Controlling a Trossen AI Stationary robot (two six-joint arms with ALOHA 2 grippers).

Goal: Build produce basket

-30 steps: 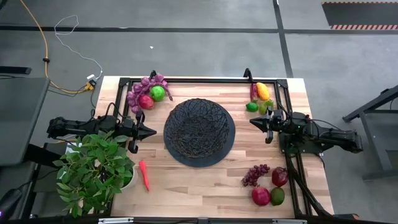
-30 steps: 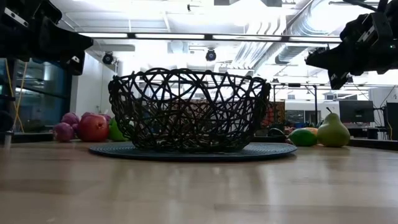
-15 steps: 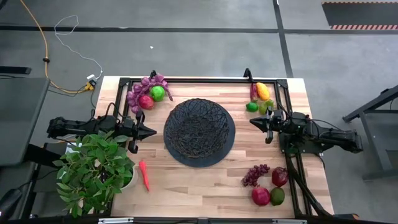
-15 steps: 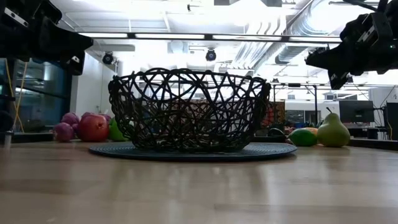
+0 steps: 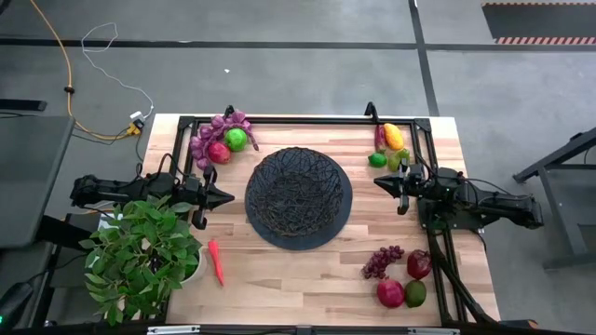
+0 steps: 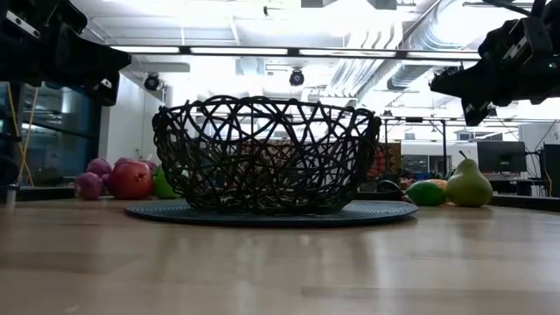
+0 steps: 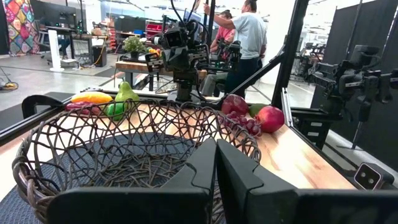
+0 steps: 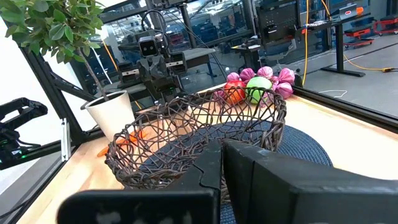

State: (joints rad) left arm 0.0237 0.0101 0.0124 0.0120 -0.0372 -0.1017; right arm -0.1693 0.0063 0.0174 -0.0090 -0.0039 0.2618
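The black woven basket [image 5: 298, 197] stands on a dark round mat at the table's middle, with nothing inside it. Produce lies in groups: a string of purple bulbs, a red and a green fruit [image 5: 223, 142] at the far left; a mango, a pear and a lime [image 5: 391, 147] at the far right; grapes and round fruits [image 5: 402, 277] at the near right. A slim red pepper [image 5: 216, 262] lies near the left. My left gripper [image 5: 226, 197] is shut and hovers level just left of the basket. My right gripper [image 5: 379, 183] is shut and hovers level on the basket's right.
A leafy potted plant [image 5: 140, 256] stands at the near left corner, beside the left arm. A black frame rail [image 5: 307, 119] runs along the table's far edge and sides. Bare wood lies between the basket and the near edge. People stand in the room beyond the table.
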